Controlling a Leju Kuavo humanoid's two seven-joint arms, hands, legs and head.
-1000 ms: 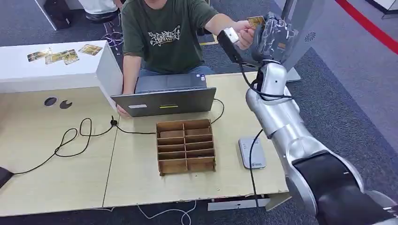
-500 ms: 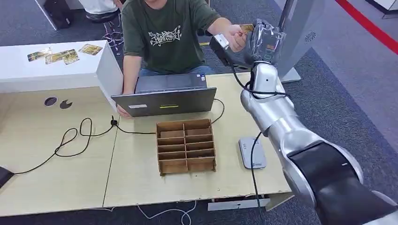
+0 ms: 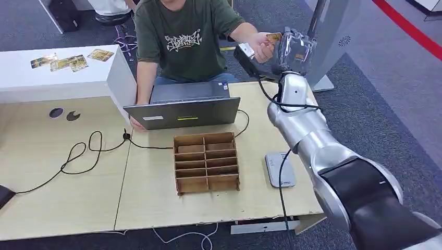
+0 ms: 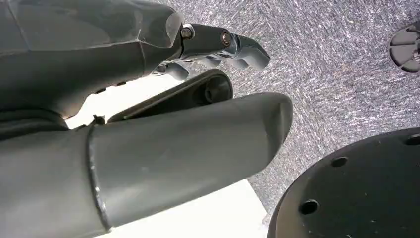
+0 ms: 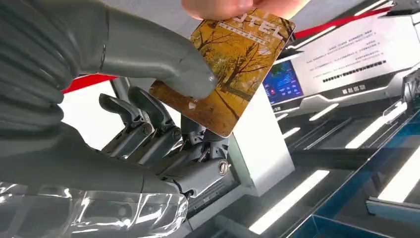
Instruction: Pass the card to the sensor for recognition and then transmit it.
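A person in a dark green printed shirt (image 3: 180,39) is sitting at the far edge of the wooden table (image 3: 68,198), behind an open grey laptop (image 3: 183,110). A brown wooden organiser box (image 3: 206,162) with small compartments is standing near the middle of the table, just in front of the laptop. A black cable (image 3: 78,153) is looping across the table's left half towards the left edge. Several picture cards (image 3: 70,61) are lying on a white counter (image 3: 31,78) beyond the table's far left corner.
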